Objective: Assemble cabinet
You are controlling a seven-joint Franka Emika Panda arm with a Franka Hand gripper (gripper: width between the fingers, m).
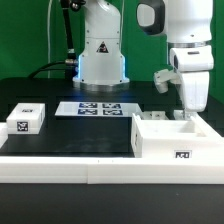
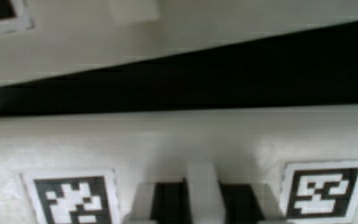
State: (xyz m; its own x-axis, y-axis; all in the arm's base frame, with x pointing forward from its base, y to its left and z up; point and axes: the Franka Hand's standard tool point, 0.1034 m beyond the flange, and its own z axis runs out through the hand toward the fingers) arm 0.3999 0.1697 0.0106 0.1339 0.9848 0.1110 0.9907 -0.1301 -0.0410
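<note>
The cabinet (image 1: 160, 140) stands on the black table (image 1: 80, 135), at the exterior view's right and close to the front edge. It is a big white box, open at the top. One small black-and-white tag (image 1: 182, 155) shows on its front wall.

The arm comes down from above on the same side. The hand (image 1: 188, 114) is low just behind the far right part of the cabinet, with its tips below the level of the top rim. The fingers are nearly together.

In the wrist view a white surface behind the cabinet (image 2: 176, 140) fills the lower part of the picture and is blurred. It carries two tags (image 2: 69, 198) side by side.

At the exterior view's left lies a small white block (image 1: 25, 120) with a tag on top, well apart from the cabinet. The marker board (image 1: 95, 108) lies flat between them, further back, just in front of the robot base (image 1: 102, 55).
</note>
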